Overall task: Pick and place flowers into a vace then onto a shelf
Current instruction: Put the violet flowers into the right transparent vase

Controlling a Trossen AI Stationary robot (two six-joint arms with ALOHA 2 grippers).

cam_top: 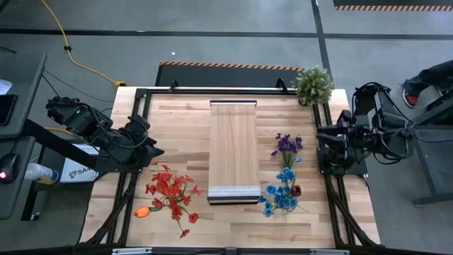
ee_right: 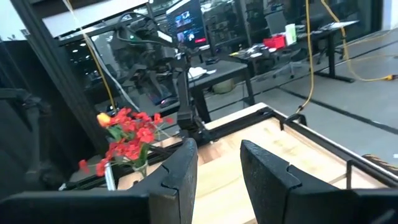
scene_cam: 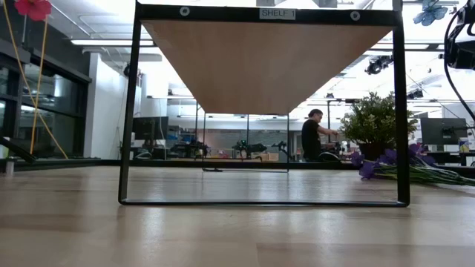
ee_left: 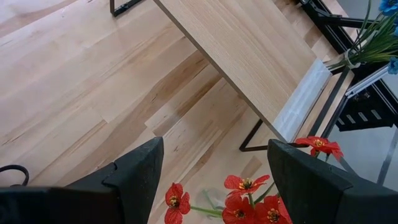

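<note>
A bunch of red flowers (cam_top: pixel 170 190) with one orange head (cam_top: pixel 141 211) stands at the table's near left. In the right wrist view the red flowers (ee_right: pixel 127 137) stand upright, and their thin stems (scene_cam: pixel 37 81) rise in the low view. Blue flowers (cam_top: pixel 283 188) stand upright and purple flowers (cam_top: pixel 288 144) lie flat on the table right of the shelf (cam_top: pixel 233 152), a raised light-wood plank on a black frame. My left gripper (ee_left: pixel 214 180) hangs open above and beside the red bunch. My right gripper (ee_right: pixel 219 174) is at the table's right edge, pointing level across it, slightly open, with nothing between its fingers. I cannot make out the vase for certain.
A bushy green potted plant (cam_top: pixel 313 83) stands at the far right corner. The shelf's black frame (scene_cam: pixel 130 111) stands on the table's middle. A person (scene_cam: pixel 312 133) is in the room beyond the table. Bare wood shows between the shelf and the red flowers.
</note>
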